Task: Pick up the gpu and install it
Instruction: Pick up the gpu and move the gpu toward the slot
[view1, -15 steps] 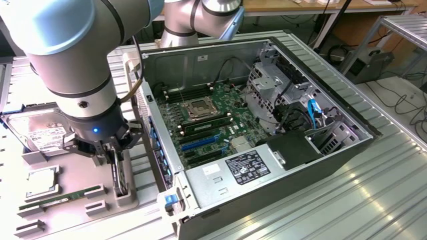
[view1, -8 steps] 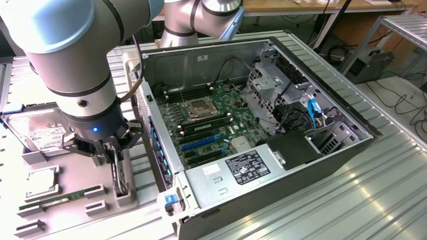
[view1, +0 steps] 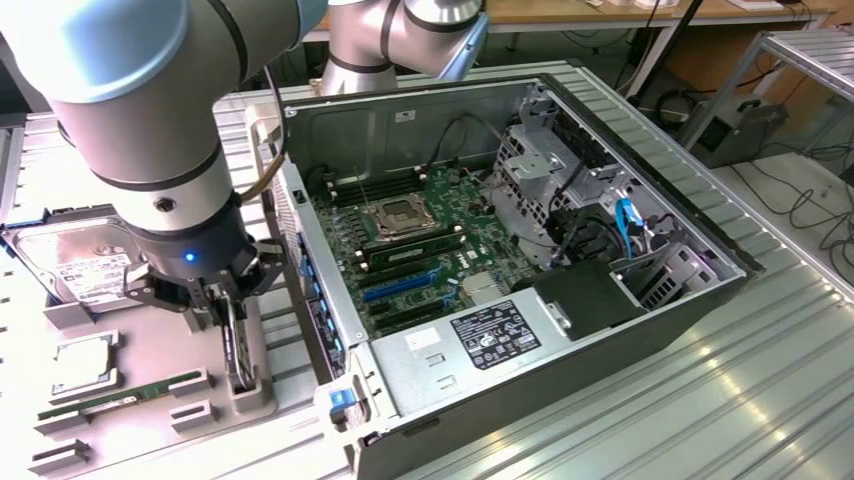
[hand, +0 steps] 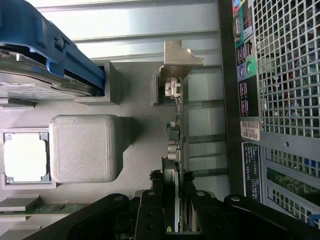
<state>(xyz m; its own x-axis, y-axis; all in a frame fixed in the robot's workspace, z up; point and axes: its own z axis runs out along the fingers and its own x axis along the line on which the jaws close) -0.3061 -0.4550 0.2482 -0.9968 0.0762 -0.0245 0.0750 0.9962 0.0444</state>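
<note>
The gpu (view1: 239, 350) stands on edge in a slot of the grey fixture tray (view1: 254, 400), just to the exterior view's left of the open computer case (view1: 561, 300). In the wrist view it is a thin dark card (hand: 176, 145) seen edge-on, with its silver bracket (hand: 180, 60) at the far end. My gripper (view1: 222, 312) has come straight down over it. Both black fingers (hand: 150, 205) press against the card's two faces, so the gripper (hand: 172, 207) is shut on it. The card's lower edge still rests in the holder.
A silver hard drive (view1: 74, 262), a CPU (view1: 83, 365) and a green RAM stick (view1: 120, 395) lie on the tray at the exterior view's left. The motherboard's blue expansion slots (view1: 400, 287) lie inside the case. The case's rear panel (hand: 280, 100) stands close beside the card.
</note>
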